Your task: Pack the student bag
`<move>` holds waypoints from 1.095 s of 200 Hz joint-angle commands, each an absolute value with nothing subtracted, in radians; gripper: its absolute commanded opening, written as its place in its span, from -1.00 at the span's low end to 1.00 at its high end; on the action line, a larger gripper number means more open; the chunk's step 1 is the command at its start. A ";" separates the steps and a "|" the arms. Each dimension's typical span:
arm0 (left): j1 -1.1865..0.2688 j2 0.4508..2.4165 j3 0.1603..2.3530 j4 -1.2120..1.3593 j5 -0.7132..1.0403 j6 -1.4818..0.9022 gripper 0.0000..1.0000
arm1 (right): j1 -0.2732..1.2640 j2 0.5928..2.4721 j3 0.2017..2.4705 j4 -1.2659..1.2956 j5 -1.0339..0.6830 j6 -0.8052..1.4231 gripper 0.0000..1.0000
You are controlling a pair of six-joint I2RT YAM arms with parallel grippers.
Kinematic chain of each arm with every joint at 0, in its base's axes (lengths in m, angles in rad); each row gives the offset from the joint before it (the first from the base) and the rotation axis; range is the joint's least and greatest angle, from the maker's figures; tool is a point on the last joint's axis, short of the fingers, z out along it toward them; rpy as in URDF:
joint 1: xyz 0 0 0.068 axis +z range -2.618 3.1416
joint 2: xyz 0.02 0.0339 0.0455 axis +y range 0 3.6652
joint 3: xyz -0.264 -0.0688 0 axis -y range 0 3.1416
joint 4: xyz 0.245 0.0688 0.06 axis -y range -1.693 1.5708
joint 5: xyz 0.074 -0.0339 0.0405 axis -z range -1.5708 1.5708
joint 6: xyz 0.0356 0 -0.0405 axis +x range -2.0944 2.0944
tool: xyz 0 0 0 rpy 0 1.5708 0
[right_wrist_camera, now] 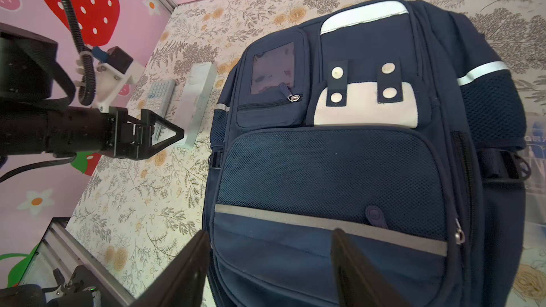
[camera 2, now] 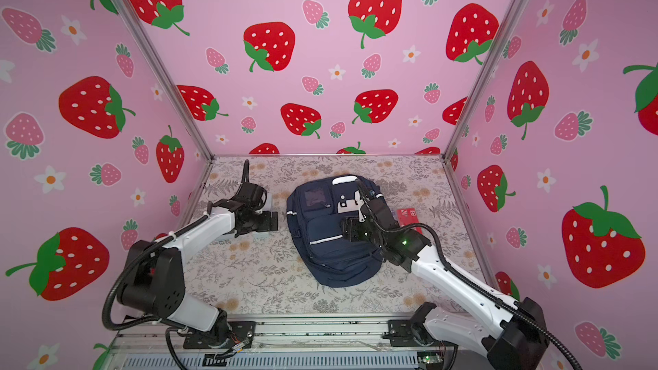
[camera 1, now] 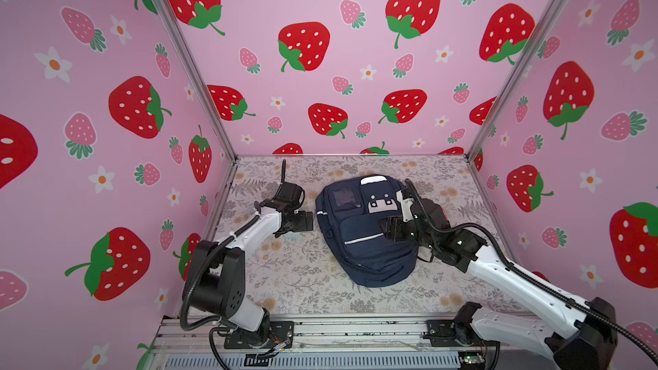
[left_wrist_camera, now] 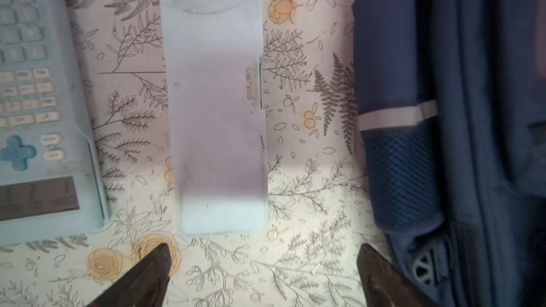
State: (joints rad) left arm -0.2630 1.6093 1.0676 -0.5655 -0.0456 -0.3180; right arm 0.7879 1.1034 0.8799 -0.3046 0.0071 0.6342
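Pink strawberry-print walls (camera 1: 356, 5) enclose a tabletop covered in floral cloth (camera 1: 302, 279). Student bag (camera 1: 363, 229) (camera 2: 334, 240) lies flat at mid-table, front face up. Its long axis runs near to far: the end with the white patch points toward the back wall, the bottom toward the arm bases. Left gripper (left_wrist_camera: 264, 253) sits just beside the bag's left flank, low over the cloth, jaws spread wide with nothing between them. A pale pencil case (left_wrist_camera: 215, 113) lies on the cloth just ahead of its fingertips and apart from them. A light-blue calculator (left_wrist_camera: 38, 98) lies on the case's far side from the bag, and the bag's mesh side pocket shows in the left wrist view (left_wrist_camera: 399, 172). Right gripper (right_wrist_camera: 270, 234) (camera 1: 386, 229) reaches in from the right over the bag's lower front pocket, by the silver stripe. Its jaws are partly spread and hold nothing; contact with the fabric cannot be told. A red flat item (camera 2: 409, 217) lies on the cloth just right of the bag, partly hidden by the right arm.
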 commanded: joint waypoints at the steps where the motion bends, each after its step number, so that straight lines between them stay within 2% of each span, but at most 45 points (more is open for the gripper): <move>1: -0.251 1.646 1.141 -0.592 -0.081 -0.295 0.99 | 0.734 1.113 0.894 -0.297 -0.120 0.595 0.39; 35: -0.221 1.729 1.170 -0.582 -0.101 -0.248 0.99 | 0.629 1.131 0.888 -0.326 -0.227 0.551 0.40; 58: -0.209 1.714 1.152 -0.553 -0.080 -0.252 0.99 | 0.595 1.172 0.891 -0.360 -0.279 0.522 0.39; 99: -0.200 1.783 1.142 -0.556 -0.053 -0.241 1.00 | 0.591 1.217 0.898 -0.314 -0.311 0.560 0.36; 143: -0.183 1.832 1.192 -0.600 -0.072 -0.244 0.91 | 0.591 1.272 0.955 -0.299 -0.269 0.599 0.29; 187: -0.182 1.872 1.221 -0.628 -0.047 -0.266 0.57 | 0.582 1.358 1.081 -0.373 -0.187 0.605 0.23; 219: -0.201 1.848 1.215 -0.635 -0.031 -0.300 0.50 | 0.574 1.438 1.212 -0.417 -0.158 0.628 0.21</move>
